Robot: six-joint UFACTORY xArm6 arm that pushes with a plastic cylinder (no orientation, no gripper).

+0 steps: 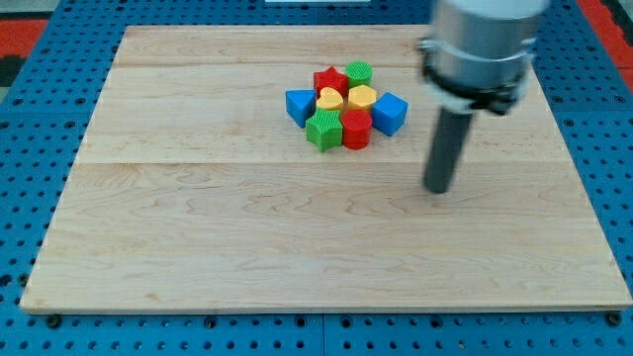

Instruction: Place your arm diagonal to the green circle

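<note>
- The worktop (198,247) is pale wood, and every block sits in one tight cluster at about 12 o'clock from its middle.
- At the cluster's 9 o'clock edge is a blue block (300,105); a green block (323,131) sits at 7 o'clock.
- In the core are a red star (330,80), a yellow heart (330,99), a yellow block (362,97) and a red cylinder (356,129), all touching.
- The green circle (359,71), my target, sits at the cluster's 1 o'clock corner, against the red star.
- A blue cube (390,113) closes the 3 o'clock side.
- My tip (438,188) is still moving over bare wood, apart from the cluster, at roughly 5 o'clock from the green circle, so I judge it is now diagonal without nudging anything.
- I carry no hand, only a rod, so nothing spreads or pinches.
</note>
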